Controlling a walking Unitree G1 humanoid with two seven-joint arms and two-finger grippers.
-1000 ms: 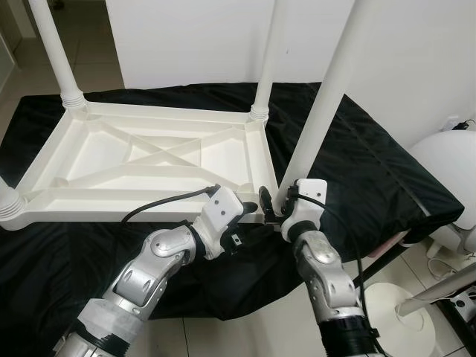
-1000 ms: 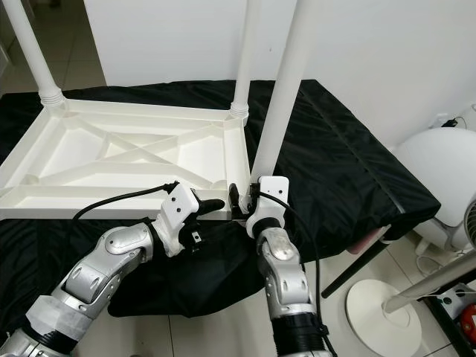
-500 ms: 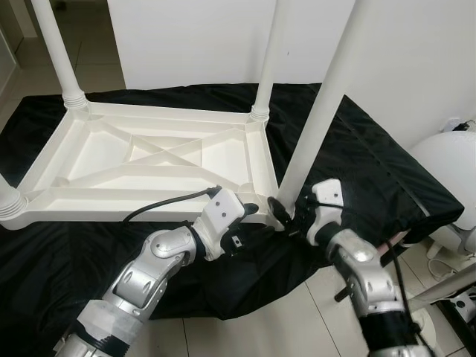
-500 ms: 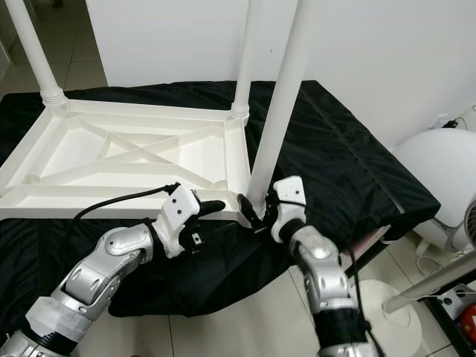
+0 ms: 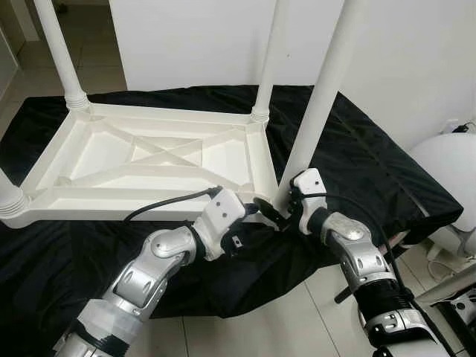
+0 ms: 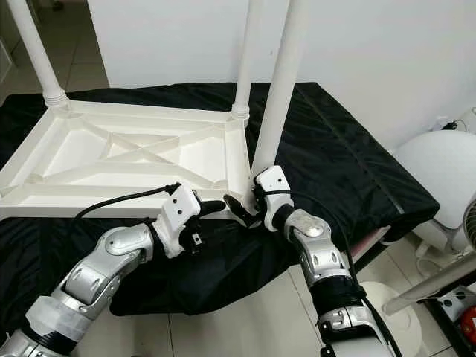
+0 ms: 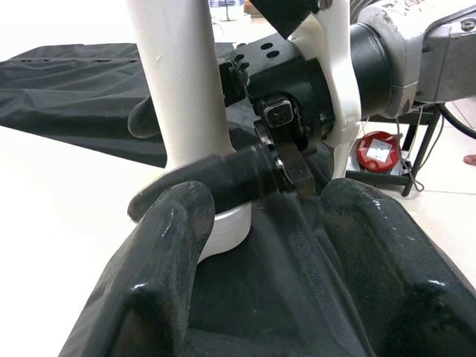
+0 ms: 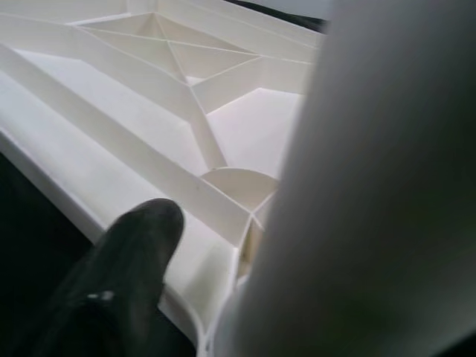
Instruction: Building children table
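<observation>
Right hand (image 5: 274, 212) grasps the white leg (image 5: 316, 111) at its base; it should twist gently, keeping the leg straight up.

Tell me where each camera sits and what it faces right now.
Left eye view: head, looking down at the upturned table on black cloth; both arms show.
Right eye view: same scene, shifted sideways.
Left wrist view: behind the left hand, facing the near leg and right hand.
Right wrist view: beside that leg, facing the table's ribbed underside; one finger shows.
Shared: the near leg.
</observation>
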